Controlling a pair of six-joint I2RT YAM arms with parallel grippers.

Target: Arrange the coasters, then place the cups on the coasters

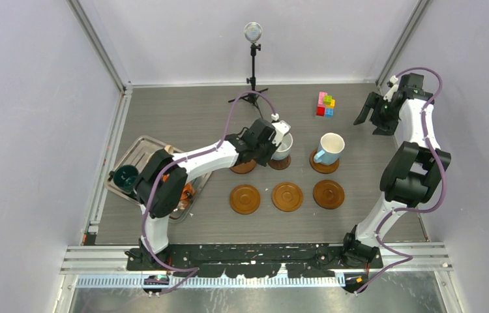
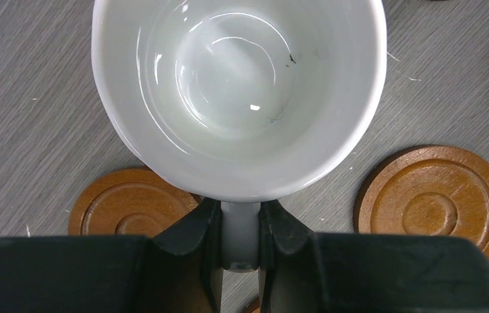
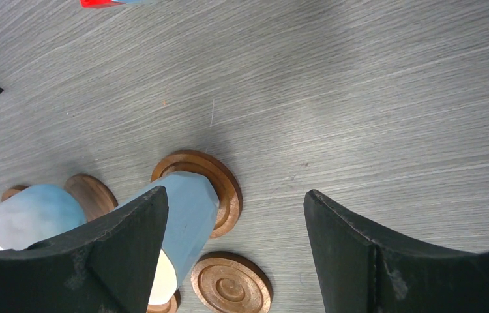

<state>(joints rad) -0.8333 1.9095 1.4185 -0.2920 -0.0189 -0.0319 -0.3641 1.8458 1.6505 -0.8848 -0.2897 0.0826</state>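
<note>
Your left claw (image 2: 240, 218) held the white mug (image 2: 238, 98) by its handle.
The dark coaster (image 1: 280, 164) lay almost under it; right claw (image 1: 372, 117) stood wide, far away.

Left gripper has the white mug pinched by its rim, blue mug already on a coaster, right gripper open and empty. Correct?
Not quite: the left gripper clamps the white mug by its handle, not its rim; the left wrist view shows the handle between the jaws. The rest holds: blue mug on a coaster, right gripper open and empty.
</note>
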